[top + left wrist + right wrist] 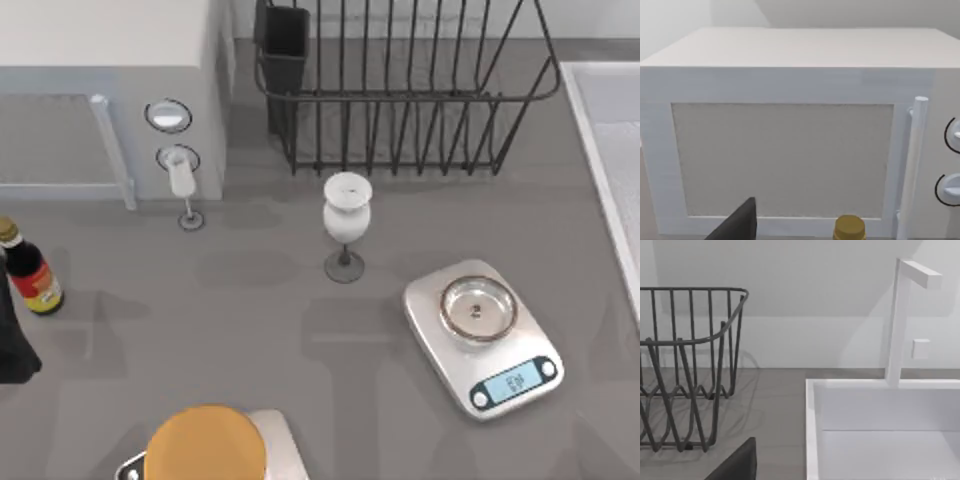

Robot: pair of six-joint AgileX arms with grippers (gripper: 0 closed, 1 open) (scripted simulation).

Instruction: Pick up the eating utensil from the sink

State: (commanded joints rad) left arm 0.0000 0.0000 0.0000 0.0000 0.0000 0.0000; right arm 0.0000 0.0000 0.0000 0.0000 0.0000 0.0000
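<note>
We judge task not yet begun: our R wrist cam faces the sink (812, 415) w/ its faucet (900, 320) beside the dish rack (690, 370), likely lining up approach; fork inside basin not made out, can't tell jaws' state either arm.

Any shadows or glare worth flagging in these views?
Top view: soft arm shadows fall on the grey table beside the wine glass; no harsh glare. Right wrist view: the dish rack throws faint shadows on the counter, and the sink is evenly lit. Left wrist view: the microwave is flat-lit.
</note>
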